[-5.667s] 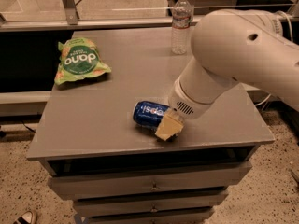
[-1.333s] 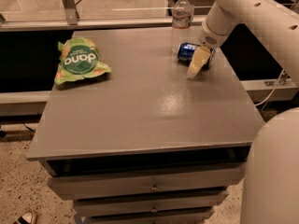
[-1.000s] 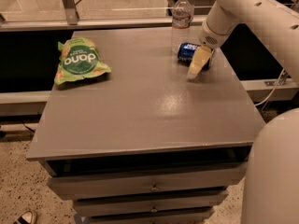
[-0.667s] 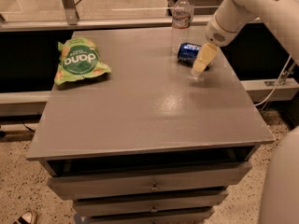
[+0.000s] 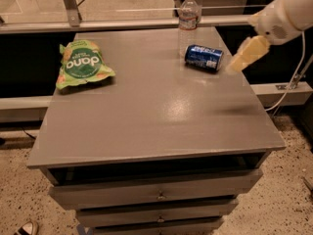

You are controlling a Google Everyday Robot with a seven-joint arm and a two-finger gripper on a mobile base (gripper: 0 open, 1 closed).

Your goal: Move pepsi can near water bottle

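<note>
The pepsi can (image 5: pixel 204 58) lies on its side on the grey table (image 5: pixel 146 106), at the far right part of the top. The water bottle (image 5: pixel 188 21) stands upright just behind and to the left of it, close by. My gripper (image 5: pixel 243 58) with pale yellow fingers is raised off the table to the right of the can, apart from it and holding nothing. The white arm reaches in from the upper right corner.
A green chip bag (image 5: pixel 81 65) lies on the far left of the table. Drawers (image 5: pixel 156 195) sit below the top. A rail (image 5: pixel 122 23) runs behind the table, and a cable (image 5: pixel 293 77) hangs at the right.
The gripper has let go of the can, lifted and pulled away to the right. The can stays lying next to the bottle.
</note>
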